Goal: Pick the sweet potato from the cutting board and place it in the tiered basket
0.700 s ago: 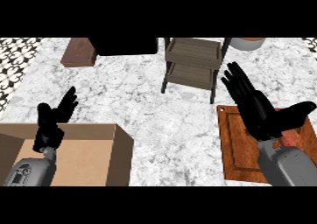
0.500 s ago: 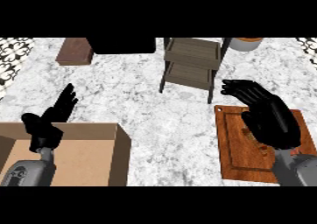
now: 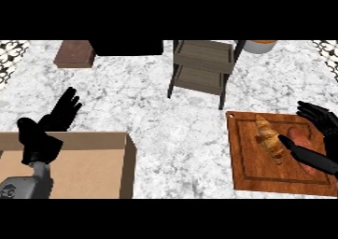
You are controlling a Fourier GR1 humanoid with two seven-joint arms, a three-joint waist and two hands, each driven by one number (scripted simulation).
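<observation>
Sweet potato (image 3: 300, 140), reddish, lies at the right side of the cutting board (image 3: 244, 163), partly hidden under my right robot hand (image 3: 322, 140). Just beside it on the left sits a golden croissant (image 3: 268, 137), also on the board. My right robot hand hovers over the sweet potato with fingers spread and unclenched, thumb reaching in towards the croissant, grasping nothing as far as I can see. I can't tell whether the palm touches it. To do this well, I reckon I should centre the palm over the sweet potato, keep the thumb clear of the croissant, and wrap round its middle before lifting. The tiered basket (image 3: 203, 67) stands beyond the board, up and to the left on the bench (image 3: 165, 116), so the carry goes that way. My left robot hand (image 3: 51, 123) rests open, fingers up, above the cardboard box (image 3: 82, 163) at the lower left.
</observation>
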